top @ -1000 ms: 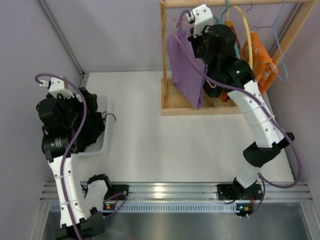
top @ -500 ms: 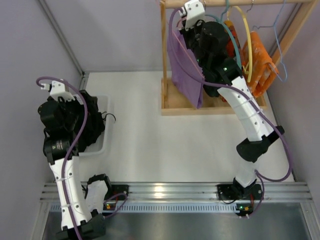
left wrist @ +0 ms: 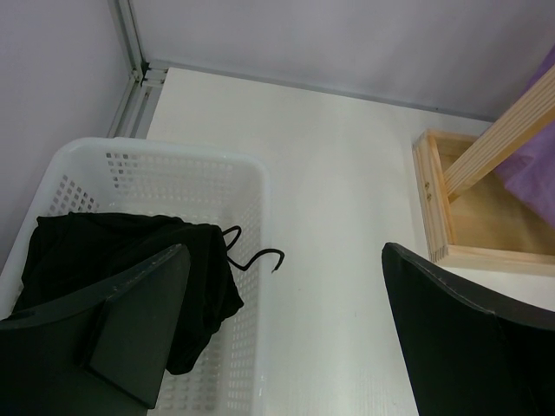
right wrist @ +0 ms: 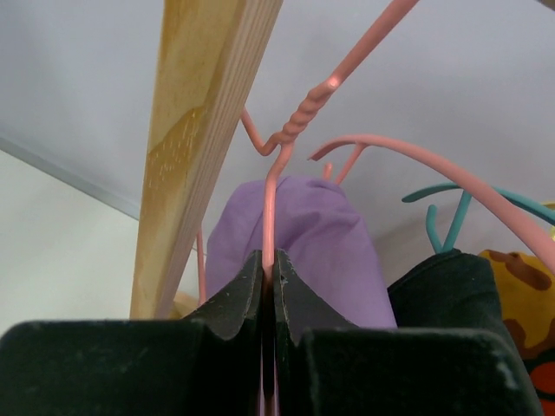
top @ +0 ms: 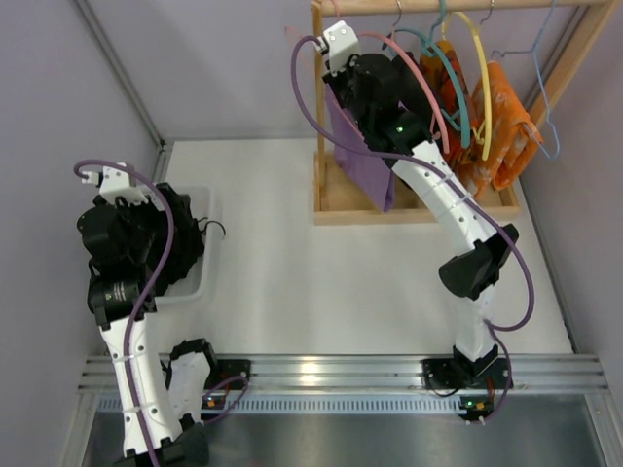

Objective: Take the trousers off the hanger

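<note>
Gripper point(right wrist: 269, 270) of right arm pinches pink hanger point(right wrist: 303, 113).

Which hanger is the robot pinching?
The pink hanger, clamped in the shut right pincer. It carries the purple trousers; the other hangers hang untouched.

I'm getting soft, even light from overhead, bright on the white table point(top: 292, 282), with only faint, short shadows under the arms. There's a glare patch on the metal rail point(top: 310, 370) at the near edge. The left wrist view is crisp on the basket point(left wrist: 173, 169), though the left gripper point(left wrist: 284, 260) reads dark with little detail. On the right wrist, the right gripper point(right wrist: 269, 264) is near-black and grainy, the pink hanger point(right wrist: 329, 85) carries a small glint, and the background is hazy.
</note>
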Action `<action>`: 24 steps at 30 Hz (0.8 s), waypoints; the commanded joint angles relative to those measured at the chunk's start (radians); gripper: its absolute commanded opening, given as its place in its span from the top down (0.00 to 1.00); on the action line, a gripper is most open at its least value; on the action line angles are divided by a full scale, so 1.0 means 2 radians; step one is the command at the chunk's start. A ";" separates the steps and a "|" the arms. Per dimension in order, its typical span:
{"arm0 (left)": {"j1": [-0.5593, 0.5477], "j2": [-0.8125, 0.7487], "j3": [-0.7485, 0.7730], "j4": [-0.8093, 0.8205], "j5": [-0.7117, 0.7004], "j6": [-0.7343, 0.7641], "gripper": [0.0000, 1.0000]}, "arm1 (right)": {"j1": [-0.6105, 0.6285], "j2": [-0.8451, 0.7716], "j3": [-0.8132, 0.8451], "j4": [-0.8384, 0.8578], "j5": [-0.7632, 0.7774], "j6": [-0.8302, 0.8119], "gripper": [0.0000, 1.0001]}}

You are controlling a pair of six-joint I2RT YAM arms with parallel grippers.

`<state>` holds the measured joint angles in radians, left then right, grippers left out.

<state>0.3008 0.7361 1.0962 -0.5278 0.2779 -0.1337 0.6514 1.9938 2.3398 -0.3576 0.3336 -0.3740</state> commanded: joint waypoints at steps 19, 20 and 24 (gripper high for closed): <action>0.000 -0.004 0.006 0.012 0.008 -0.006 0.01 | 0.003 -0.169 -0.094 -0.061 -0.073 0.083 0.27; 0.000 -0.004 0.007 0.012 0.008 -0.007 0.01 | 0.003 -0.184 -0.098 -0.066 -0.082 0.086 0.24; 0.000 -0.001 0.016 0.012 -0.001 0.004 0.01 | 0.003 -0.231 -0.125 -0.077 -0.115 0.103 0.07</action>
<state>0.3008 0.7357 1.0885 -0.5289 0.2752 -0.1318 0.6521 1.6188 2.1098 -0.4923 0.1745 -0.2150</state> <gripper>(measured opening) 0.985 0.904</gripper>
